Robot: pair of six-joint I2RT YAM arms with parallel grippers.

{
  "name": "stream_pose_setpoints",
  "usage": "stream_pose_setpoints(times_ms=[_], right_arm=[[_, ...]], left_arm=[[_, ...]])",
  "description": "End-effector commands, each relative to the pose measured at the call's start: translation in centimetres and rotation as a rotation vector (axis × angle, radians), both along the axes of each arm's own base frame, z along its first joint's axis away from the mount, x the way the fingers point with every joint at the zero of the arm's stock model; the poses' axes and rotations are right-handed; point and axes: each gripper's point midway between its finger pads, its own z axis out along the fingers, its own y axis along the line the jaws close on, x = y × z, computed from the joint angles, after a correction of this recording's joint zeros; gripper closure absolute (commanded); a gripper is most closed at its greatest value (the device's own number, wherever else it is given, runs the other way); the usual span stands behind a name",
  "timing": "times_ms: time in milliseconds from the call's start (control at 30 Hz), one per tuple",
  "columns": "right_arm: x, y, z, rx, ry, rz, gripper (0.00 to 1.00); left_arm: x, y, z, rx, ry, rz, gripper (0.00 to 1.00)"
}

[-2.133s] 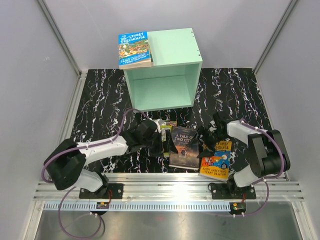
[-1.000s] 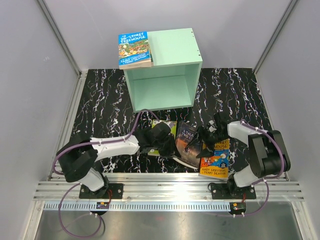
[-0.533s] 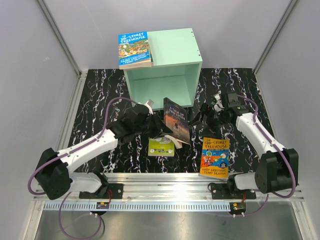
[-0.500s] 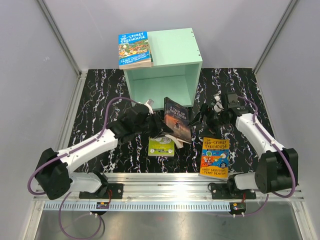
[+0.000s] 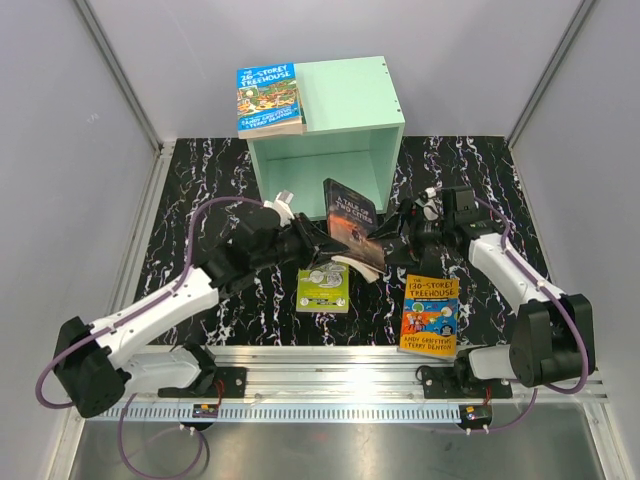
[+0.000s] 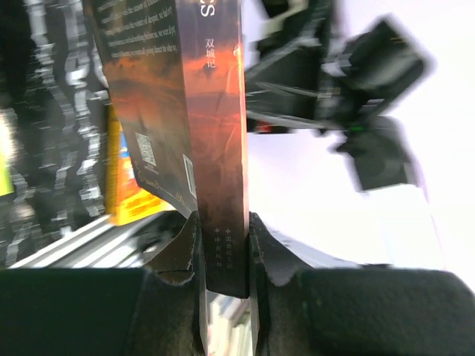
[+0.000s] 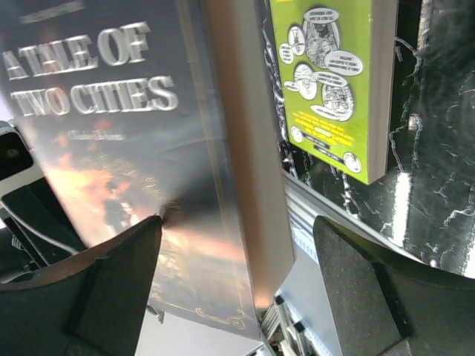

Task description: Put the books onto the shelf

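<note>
One dark book (image 5: 348,213), "A Tale of Two Cities", was pinched at one end of its spine by the fingers of the left hand (image 6: 225,254). It was lifted off the worktop (image 5: 190,200) and tilted, just short of the open front of the mint-green shelf (image 5: 350,95) beyond that hand. The right hand (image 5: 398,233) was spread wide just beside the book and did not appear to grip it. A lime-green book (image 5: 322,290) lay below the left hand, and an orange-yellow one (image 5: 430,313) lay below the right hand. A blue book (image 5: 270,98) sat on top of the shelf. With so narrow a grip, the book could swivel, or its pages could sag and snag the shelf's edge. The right hand was close enough that it might knock the book loose.
</note>
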Motion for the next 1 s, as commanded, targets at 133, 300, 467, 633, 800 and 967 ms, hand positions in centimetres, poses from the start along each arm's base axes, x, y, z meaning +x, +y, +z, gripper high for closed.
stream_pose_setpoints(times_ms=[133, 300, 467, 633, 800, 967], right_arm=[[0.2, 1.2, 2.8, 0.19, -0.043, 0.008, 0.09], [0.6, 1.9, 5.6, 0.352, -0.072, -0.003, 0.07], [1.1, 2.0, 9.4, 0.524, -0.036, -0.049, 0.05], [1.6, 1.7, 12.9, 0.628, -0.109, -0.063, 0.04], [1.5, 1.7, 14.1, 0.642, -0.123, -0.056, 0.05], [1.1, 1.5, 13.9, 0.648, -0.118, -0.069, 0.1]], left_arm=[[0.5, 1.2, 14.9, -0.43, -0.309, 0.077, 1.0], [0.4, 1.9, 16.9, -0.504, -0.365, 0.104, 1.0], [0.6, 2.2, 16.1, -0.499, -0.367, 0.13, 1.0], [0.5, 2.7, 15.9, -0.536, -0.378, 0.158, 1.0], [0.6, 2.4, 15.5, -0.536, -0.377, 0.157, 1.0], [0.6, 1.7, 14.7, -0.508, -0.36, 0.13, 1.0]])
